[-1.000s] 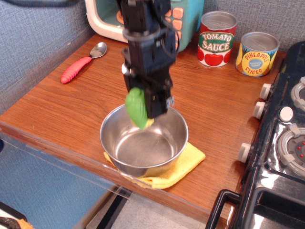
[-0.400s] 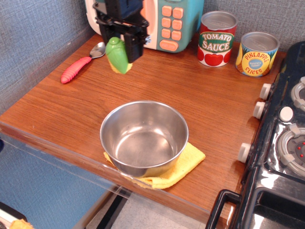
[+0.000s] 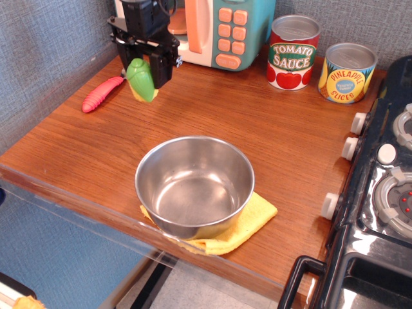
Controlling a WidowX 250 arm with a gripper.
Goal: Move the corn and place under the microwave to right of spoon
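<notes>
My black gripper (image 3: 144, 72) is shut on the corn (image 3: 141, 80), a green husk with a yellow base, and holds it over the wooden counter's far left. The corn hangs just right of the spoon's pink-red handle (image 3: 102, 94); the spoon's silver bowl is hidden behind the gripper. The teal and white microwave (image 3: 222, 29) stands right behind, its orange-pink handle and buttons showing. I cannot tell whether the corn touches the counter.
A steel bowl (image 3: 194, 184) sits on a yellow cloth (image 3: 252, 222) near the front edge. A tomato sauce can (image 3: 293, 51) and a pineapple slices can (image 3: 347, 72) stand at the back right. A black stove (image 3: 380, 193) fills the right side.
The gripper has carried the corn from above the steel bowl to the back left, and now holds it lower, beside the spoon in front of the microwave.
</notes>
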